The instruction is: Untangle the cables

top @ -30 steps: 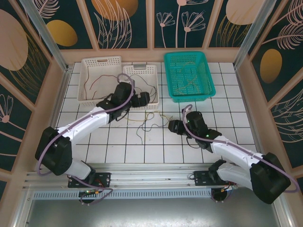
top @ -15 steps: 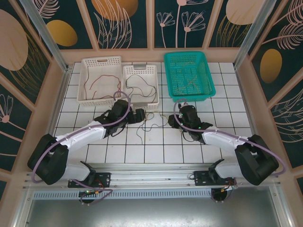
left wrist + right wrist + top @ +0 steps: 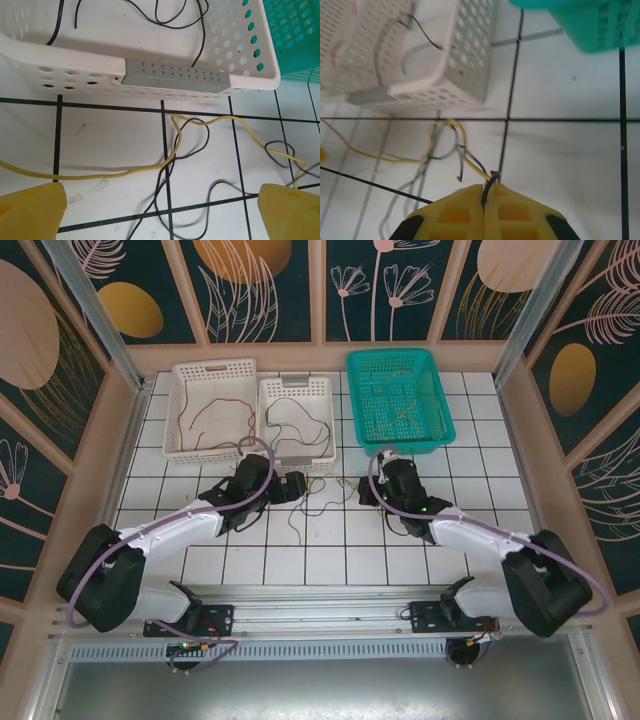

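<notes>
Right gripper (image 3: 484, 192), bottom centre: jaws pinched tight on the cables (image 3: 475, 169), yellow and black. Left gripper (image 3: 160, 200) gapes wide above the tangle, holding nothing.

Yellow cable (image 3: 120, 173) and black cable (image 3: 208, 137) cross on tiles (image 3: 110, 135) below a white basket (image 3: 70, 59); gripper (image 3: 160, 215) spread wide.

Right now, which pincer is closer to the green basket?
Right. The right pincer, shut on the cables, sits just in front of the green basket, by its left corner. The left pincer, open, is further left, before the white basket.
</notes>
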`<state>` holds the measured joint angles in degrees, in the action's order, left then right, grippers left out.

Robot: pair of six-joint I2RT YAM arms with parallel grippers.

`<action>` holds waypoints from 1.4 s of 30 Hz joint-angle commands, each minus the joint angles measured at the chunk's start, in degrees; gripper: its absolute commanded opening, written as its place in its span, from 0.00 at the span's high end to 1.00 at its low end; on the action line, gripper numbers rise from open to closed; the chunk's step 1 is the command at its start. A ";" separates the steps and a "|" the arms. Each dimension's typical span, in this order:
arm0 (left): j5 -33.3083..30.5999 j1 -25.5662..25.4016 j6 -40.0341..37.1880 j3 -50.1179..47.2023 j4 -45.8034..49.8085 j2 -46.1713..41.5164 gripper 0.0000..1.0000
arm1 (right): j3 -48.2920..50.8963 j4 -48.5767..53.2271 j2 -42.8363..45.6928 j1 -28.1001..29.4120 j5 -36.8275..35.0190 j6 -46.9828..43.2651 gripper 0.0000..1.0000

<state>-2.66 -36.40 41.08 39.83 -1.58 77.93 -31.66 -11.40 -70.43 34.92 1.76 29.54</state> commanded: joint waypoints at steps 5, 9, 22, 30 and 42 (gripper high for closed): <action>1.49 -0.26 0.82 -0.78 -2.87 -0.86 0.03 | 1.19 0.68 18.02 -0.31 7.84 -4.20 1.00; 2.97 -0.26 0.67 -0.54 -4.18 -0.07 0.03 | -1.45 3.92 23.04 -0.29 12.94 -5.13 1.00; 19.10 -1.56 4.82 -6.46 -25.09 -3.38 0.03 | -5.85 3.59 24.12 -0.36 23.65 -5.81 1.00; 30.66 -3.12 0.56 -10.82 -35.93 -6.78 0.10 | -6.09 2.21 24.29 -0.46 25.66 -4.76 1.00; 26.33 -4.04 -7.66 -15.73 -26.64 -5.24 0.17 | -7.80 3.05 24.92 -0.82 26.43 -3.48 1.00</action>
<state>24.97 -40.10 36.42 25.28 -29.52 71.83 -37.26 -7.05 -46.59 34.57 26.81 25.58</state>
